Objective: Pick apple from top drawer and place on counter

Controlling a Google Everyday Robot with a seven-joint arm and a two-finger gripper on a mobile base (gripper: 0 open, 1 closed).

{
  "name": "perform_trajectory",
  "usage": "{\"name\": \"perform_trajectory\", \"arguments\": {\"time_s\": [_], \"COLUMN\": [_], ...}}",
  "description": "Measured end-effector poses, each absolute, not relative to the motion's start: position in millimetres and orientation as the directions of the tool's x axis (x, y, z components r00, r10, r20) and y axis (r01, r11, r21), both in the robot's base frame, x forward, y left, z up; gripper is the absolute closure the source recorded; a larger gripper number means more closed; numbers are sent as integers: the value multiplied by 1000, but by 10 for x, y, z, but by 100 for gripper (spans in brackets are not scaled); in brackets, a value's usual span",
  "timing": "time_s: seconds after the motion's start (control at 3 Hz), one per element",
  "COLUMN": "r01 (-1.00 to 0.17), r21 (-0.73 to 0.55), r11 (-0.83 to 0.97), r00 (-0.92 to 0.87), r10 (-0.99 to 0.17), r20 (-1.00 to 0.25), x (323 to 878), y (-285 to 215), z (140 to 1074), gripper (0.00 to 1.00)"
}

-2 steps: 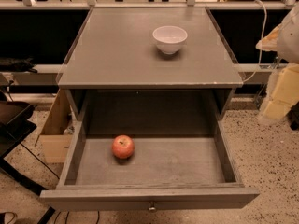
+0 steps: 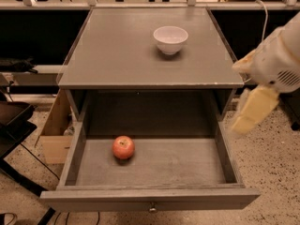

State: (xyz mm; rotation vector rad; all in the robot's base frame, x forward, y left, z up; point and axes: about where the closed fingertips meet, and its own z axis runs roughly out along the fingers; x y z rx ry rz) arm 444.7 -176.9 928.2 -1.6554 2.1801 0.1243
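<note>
The apple [image 2: 123, 147], small and red with yellowish patches, lies on the floor of the open top drawer [image 2: 150, 198], left of its middle. The drawer is pulled out fully, with its round knob [image 2: 152, 207] on the front panel. The grey counter [image 2: 117, 55] is the cabinet's top, above the drawer. My gripper [image 2: 252, 110] hangs from the white arm at the right, beside the cabinet's right edge and above the drawer's right wall. It is well to the right of the apple and higher than it, and it holds nothing.
A white bowl [image 2: 170, 39] stands on the counter at the back right. A cardboard box [image 2: 55, 135] sits on the floor against the cabinet's left side. A dark chair or stand [image 2: 14, 125] is at far left. Speckled floor lies on the right.
My arm and gripper have moved left and slightly down, closer to the cabinet's right edge. The apple, bowl and drawer have not moved.
</note>
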Motion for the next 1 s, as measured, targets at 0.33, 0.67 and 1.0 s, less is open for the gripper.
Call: {"name": "perform_trajectory", "arguments": {"time_s": [0.33,0.67,1.0], "r01": [-951,-950,-942], "r21": [-72,2,31], "r11": [302,311,335], "r00": [-221,-236,-244], "r10": [-823,-717,-617], "r20": [-524,-656,-748], "x": [4570,4803,4904], "y": [-1244,-773,-410], "z": [8749,8320,7968], "gripper": [0,0,0]}}
